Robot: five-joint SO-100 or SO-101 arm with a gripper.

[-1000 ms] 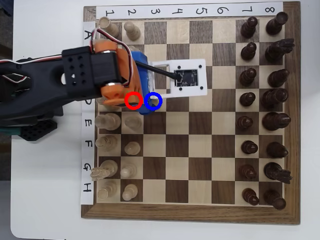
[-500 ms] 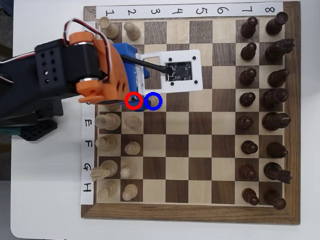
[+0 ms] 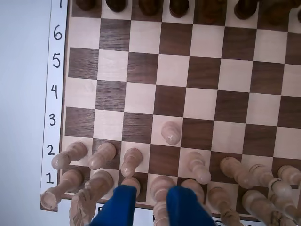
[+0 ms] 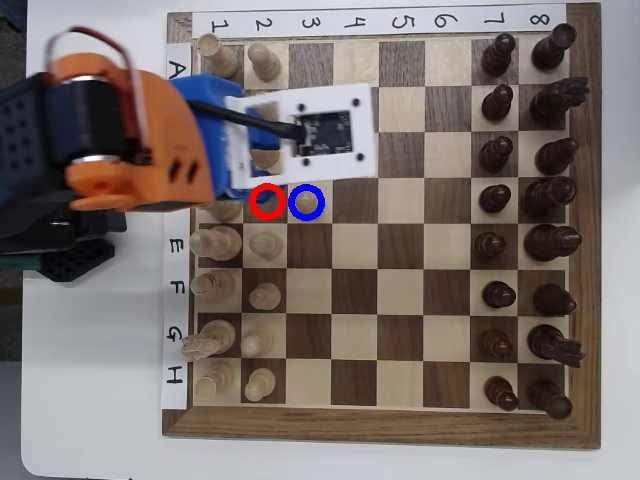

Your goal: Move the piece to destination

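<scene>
A white worktop (image 4: 100, 420) is lying under even, diffuse light, its rounded corner showing at lower left in the overhead view; a dark strip is bordering its left edge.

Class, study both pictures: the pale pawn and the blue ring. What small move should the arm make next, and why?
Probably keep pulling the blue two-finger gripper up and back to rest. The small pale cream wooden pawn stands upright inside the blue-ringed light tan square, alone ahead of its row in the wrist view, and the open fingers hold nothing.

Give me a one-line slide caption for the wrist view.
Pale pawn stands alone one rank ahead of its row, with the blue gripper open and empty near the board's edge.
</scene>
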